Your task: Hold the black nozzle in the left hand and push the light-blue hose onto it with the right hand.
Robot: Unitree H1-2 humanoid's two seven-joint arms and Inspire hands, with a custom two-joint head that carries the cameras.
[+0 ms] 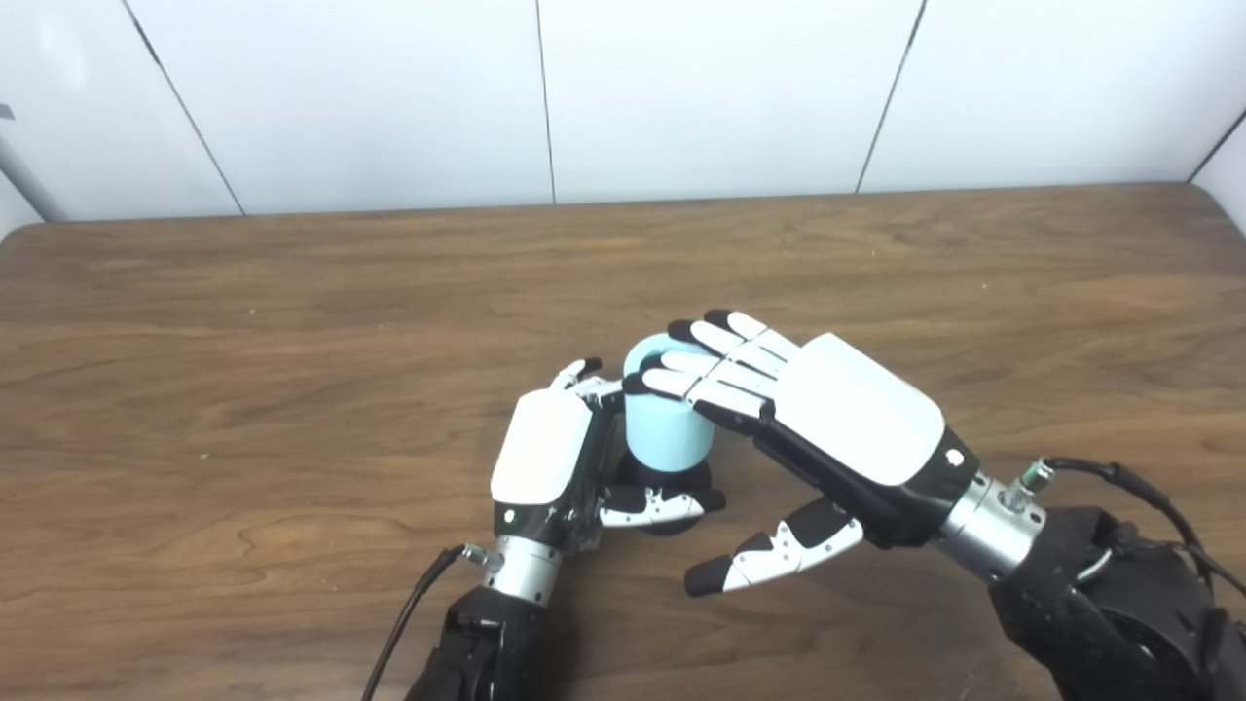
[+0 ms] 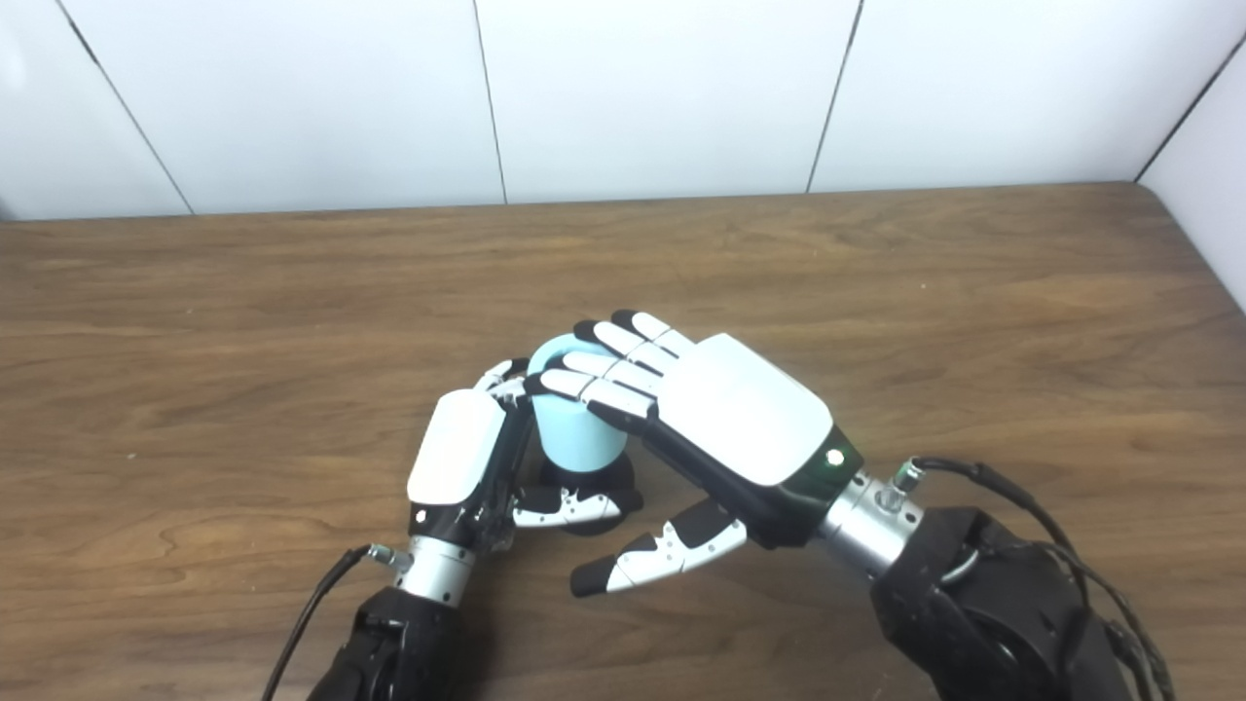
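Two hands meet on one light-blue hose over a bare wooden table

Nearest, the right hand (image 1: 837, 428) has its thumb spread free and its fingers (image 1: 696, 375) lying flat across the top of the short light-blue hose piece (image 1: 667, 428), pressing rather than clasping; beside it the left hand (image 1: 555, 458) is closed around the small black nozzle (image 1: 672, 482) beneath. Hose looks light, slightly yielding, smooth; best pushed squarely from its top rim. Beyond, the brown wooden table (image 1: 292, 292) runs open to the white panelled wall (image 1: 681, 97)
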